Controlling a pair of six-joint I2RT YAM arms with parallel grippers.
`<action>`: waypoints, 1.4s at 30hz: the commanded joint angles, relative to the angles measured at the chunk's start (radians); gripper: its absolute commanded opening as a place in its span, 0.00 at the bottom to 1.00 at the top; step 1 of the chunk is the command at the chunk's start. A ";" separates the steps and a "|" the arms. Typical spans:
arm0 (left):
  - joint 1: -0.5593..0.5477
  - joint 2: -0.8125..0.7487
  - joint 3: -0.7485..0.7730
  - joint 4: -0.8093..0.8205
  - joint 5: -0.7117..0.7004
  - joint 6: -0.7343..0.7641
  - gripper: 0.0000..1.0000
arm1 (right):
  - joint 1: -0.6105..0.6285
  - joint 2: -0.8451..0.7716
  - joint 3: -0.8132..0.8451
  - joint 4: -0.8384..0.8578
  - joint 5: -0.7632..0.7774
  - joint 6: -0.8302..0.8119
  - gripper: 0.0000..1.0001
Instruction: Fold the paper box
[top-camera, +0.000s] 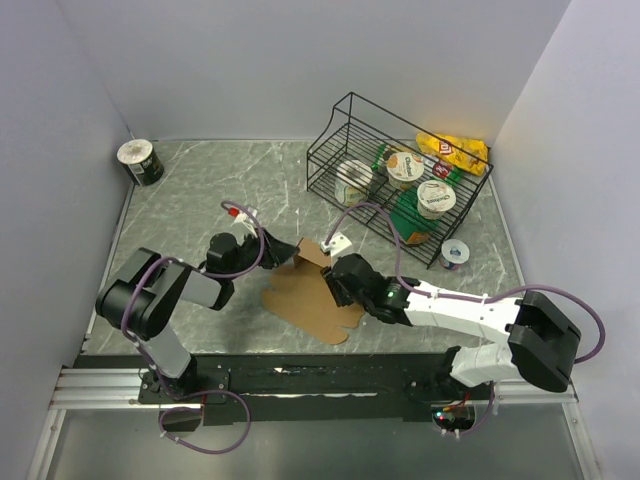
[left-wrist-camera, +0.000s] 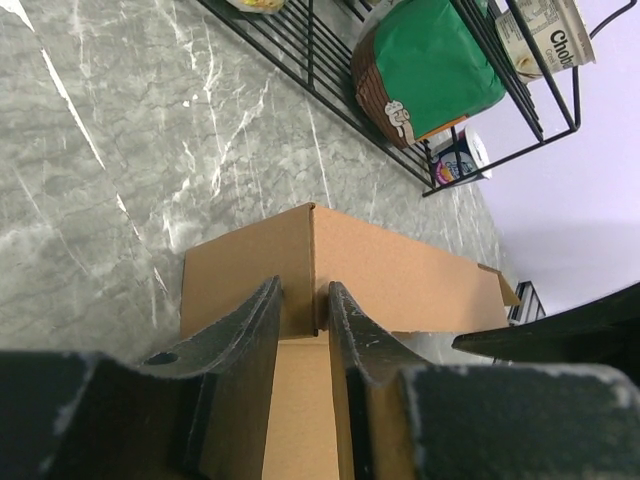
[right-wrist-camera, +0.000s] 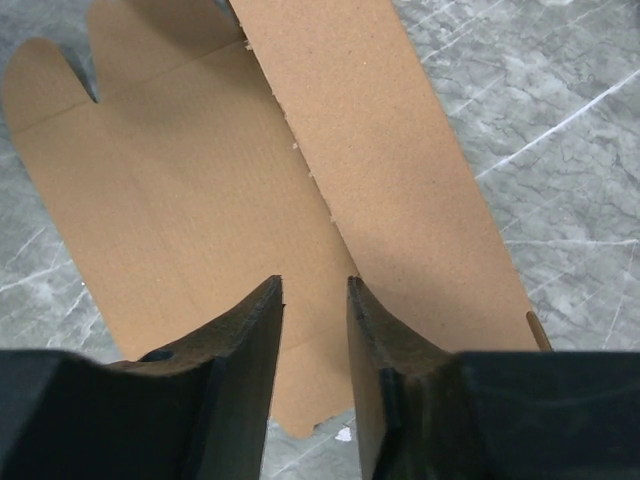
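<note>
Side-wall folding step. The paper box (top-camera: 300, 295), still a partly flat brown sheet, lies mid-table (top-camera: 200, 190) between the two grippers. The left gripper (left-wrist-camera: 303, 290) is closed on the corner of a raised flap. The right gripper (right-wrist-camera: 313, 285) has its jaws slightly apart over the flat base beside the crease, with nothing between them. Next, by judgement: pin the base and turn the flap fully upright. Contact of the right fingertips with the sheet cannot be told; the outer flaps are cut off in the wrist views

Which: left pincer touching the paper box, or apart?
Cannot tell. Left wrist view: left pincer straddles a raised corner of the paper box; contact or gap unclear.
</note>
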 joint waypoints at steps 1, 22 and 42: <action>-0.012 -0.017 -0.010 -0.126 -0.014 0.006 0.32 | 0.009 -0.045 0.035 -0.029 0.033 -0.003 0.51; -0.021 -0.305 0.052 -0.502 -0.083 0.374 0.89 | -0.294 -0.358 0.070 -0.236 -0.198 0.046 0.93; -0.163 -0.178 0.038 -0.366 -0.258 0.451 0.75 | -0.541 -0.481 -0.066 -0.244 -0.418 0.386 0.79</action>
